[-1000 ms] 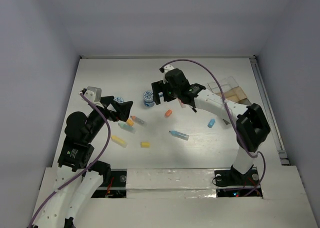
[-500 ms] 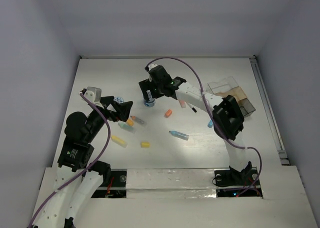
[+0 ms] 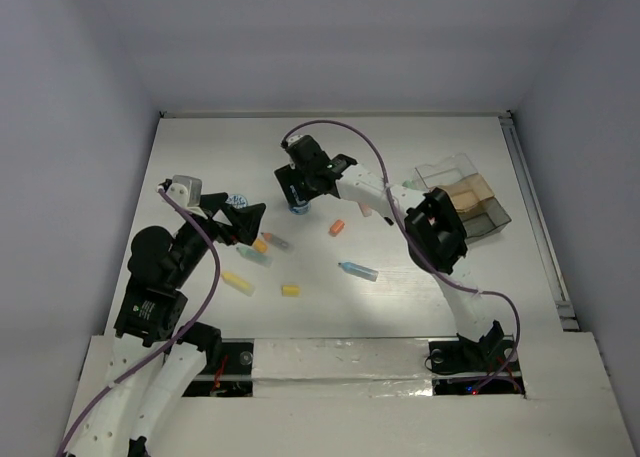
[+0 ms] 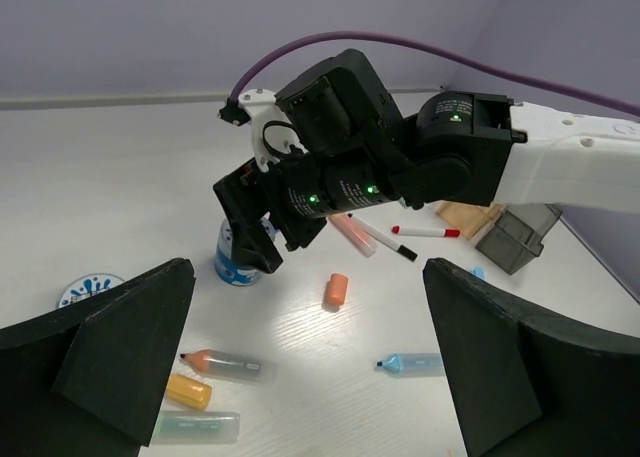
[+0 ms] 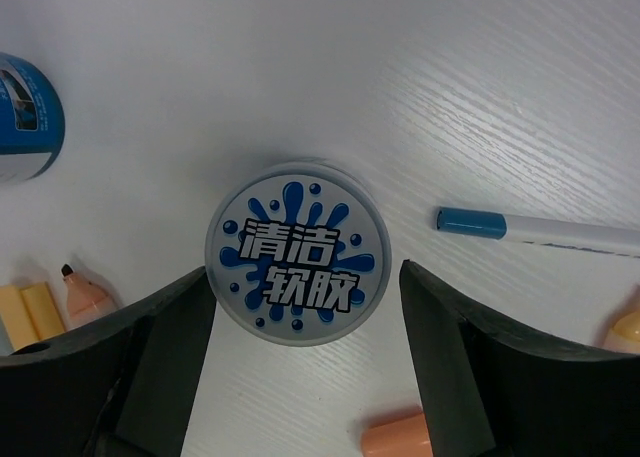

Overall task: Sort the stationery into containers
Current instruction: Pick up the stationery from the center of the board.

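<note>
While the right fingers (image 5: 160,367) stand open astride the round blue-and-white tub (image 5: 297,252) on the table (image 5: 480,77), left fingers (image 4: 110,347) open too, an off-centre squeeze could squirt the smooth tub sideways.

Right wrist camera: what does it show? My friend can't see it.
A round blue-and-white tub with Chinese writing on its lid sits between the two black fingers on a white table. A blue-capped pen lies at the picture's right.
</note>
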Controlling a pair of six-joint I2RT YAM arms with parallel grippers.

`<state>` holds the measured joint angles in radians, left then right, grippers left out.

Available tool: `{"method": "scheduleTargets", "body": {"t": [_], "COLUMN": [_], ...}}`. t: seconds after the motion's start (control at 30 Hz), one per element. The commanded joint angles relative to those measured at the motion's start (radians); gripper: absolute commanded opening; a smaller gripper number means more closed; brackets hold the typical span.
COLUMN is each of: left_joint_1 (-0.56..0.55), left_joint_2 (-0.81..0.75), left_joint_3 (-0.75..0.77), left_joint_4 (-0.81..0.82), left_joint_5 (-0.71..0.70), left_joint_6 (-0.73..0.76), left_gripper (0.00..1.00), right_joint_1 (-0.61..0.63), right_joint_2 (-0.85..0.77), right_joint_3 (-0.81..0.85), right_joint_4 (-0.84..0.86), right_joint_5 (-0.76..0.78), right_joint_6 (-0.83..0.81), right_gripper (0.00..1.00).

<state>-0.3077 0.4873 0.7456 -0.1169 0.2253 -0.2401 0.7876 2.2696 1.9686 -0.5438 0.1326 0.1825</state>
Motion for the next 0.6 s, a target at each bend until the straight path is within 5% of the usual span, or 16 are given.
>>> {"method": "scheduleTargets", "body": {"t": [0.0, 0.1, 0.23, 0.57], "left_joint_1": [-0.007, -0.007, -0.007, -0.007], "left_joint_2": [-0.009, -0.012, -0.016, -0.024], "left_joint_3": [0.005, 0.005, 0.005, 0.003], "left_joint_4": [0.040, 0.039, 0.037, 0.043], "left_joint_5": [-0.004, -0.015, -0.020, -0.030], "left_joint_6": [-0.002, -0.004, -0.002, -0.018], "left_gripper": [0.99, 0.99, 0.99, 0.99], "right_joint_1": [0.018, 0.018, 0.018, -0.027], "right_joint_2": [0.019, 0.030, 0.024, -0.289], "right_joint_3": [0.072, 0.087, 0.096, -0.029], "right_joint_4": [-0.004, 0.008, 0.024, 0.153], "right_joint_5": [0.013, 0.028, 0.048, 0.216], "right_joint_6": [-0.014, -0.012, -0.005, -0.005], "right_gripper": [0.78, 0.68, 0.39, 0.32]}}
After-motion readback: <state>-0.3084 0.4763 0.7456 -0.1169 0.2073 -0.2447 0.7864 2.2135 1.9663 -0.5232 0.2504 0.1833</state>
